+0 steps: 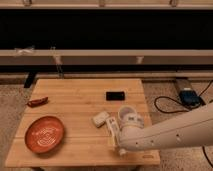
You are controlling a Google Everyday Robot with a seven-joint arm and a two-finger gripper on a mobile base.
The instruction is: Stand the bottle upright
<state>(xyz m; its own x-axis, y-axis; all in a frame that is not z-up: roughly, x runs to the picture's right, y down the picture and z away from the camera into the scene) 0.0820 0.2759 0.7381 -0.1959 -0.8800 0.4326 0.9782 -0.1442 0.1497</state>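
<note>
The small cream-white bottle (100, 118) lies on its side near the middle of the wooden table (75, 107), with nothing holding it. My gripper (114, 138) hangs just right of the bottle and a little nearer the table's front edge, pointing down at the tabletop. It stands close beside the bottle, and I cannot tell if they touch. The white arm (170, 132) reaches in from the lower right.
A round orange plate (45, 135) sits at the front left. A flat dark-red object (37, 101) lies at the left edge. A small black object (115, 95) lies behind the bottle. Cables and a blue box (189, 96) are on the floor to the right.
</note>
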